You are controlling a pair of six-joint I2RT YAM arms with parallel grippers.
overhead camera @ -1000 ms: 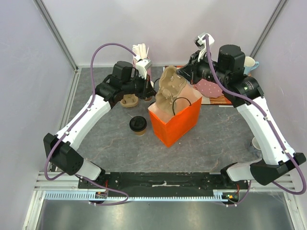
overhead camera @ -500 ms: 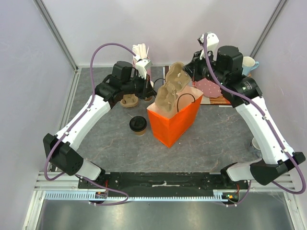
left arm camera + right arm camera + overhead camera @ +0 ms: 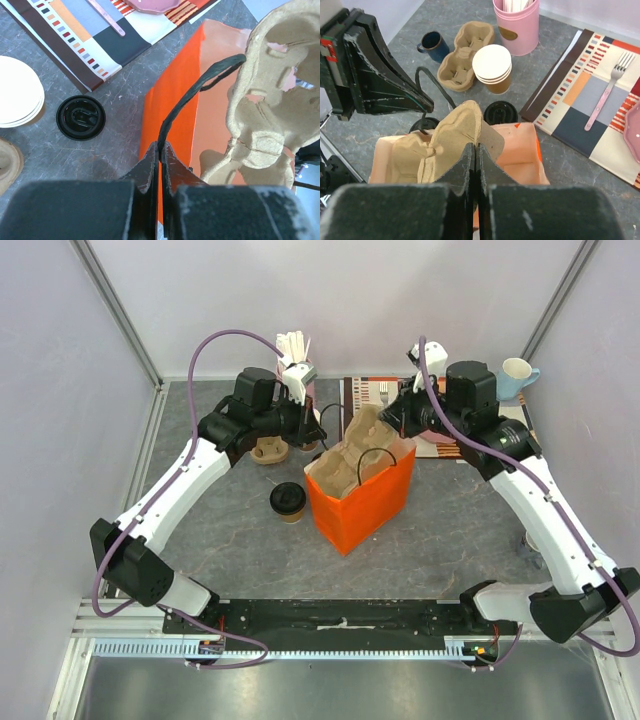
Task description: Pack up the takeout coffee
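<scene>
Left tool (image 3: 159, 150) clamped on bag handle (image 3: 200, 87); right tool (image 3: 475, 150) clamped on cup carrier (image 3: 450, 135) inside orange bag (image 3: 365, 505); takeout coffee (image 3: 288, 500) near left tool.

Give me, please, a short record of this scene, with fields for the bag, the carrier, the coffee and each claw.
bag: orange paper bag, upright, mouth open, mid-table
left claw: shut on the bag's black handle
right claw: shut on the pulp cup carrier
carrier position: partly inside the bag, top sticking out
takeout coffee: lid on, standing on the table left of the bag, not held
packed: not yet
</scene>
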